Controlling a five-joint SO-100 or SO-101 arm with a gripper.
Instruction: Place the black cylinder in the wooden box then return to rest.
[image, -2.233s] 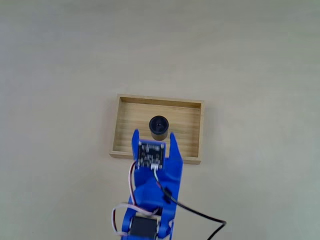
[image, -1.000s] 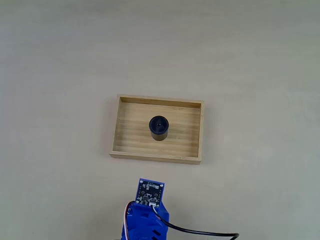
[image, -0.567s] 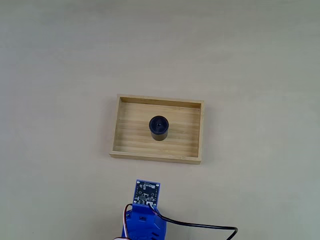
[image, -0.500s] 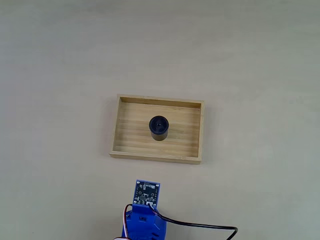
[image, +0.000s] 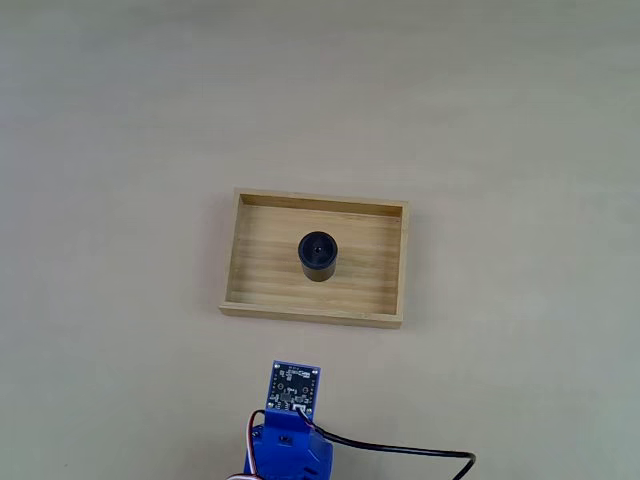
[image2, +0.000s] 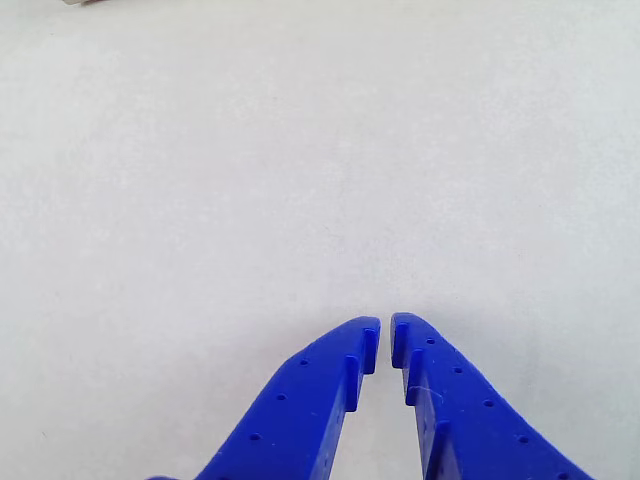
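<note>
Arm pulled back from wooden box (image: 314, 303); black cylinder (image: 319, 256) sits inside. I see hand (image2: 385, 340) nearly pressed together, empty, over bare desk (image2: 300, 150). Rest apparently reached.

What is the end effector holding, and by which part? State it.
Nothing. The end effector is shut on nothing above bare table; the cylinder stands in the box.

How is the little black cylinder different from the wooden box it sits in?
The black cylinder is small, round and dark; the wooden box is much bigger, rectangular and light tan. The cylinder stands upright and solid-looking, while the box lies flat, shallow and open on top. Both stay apart from the blue arm.
</note>
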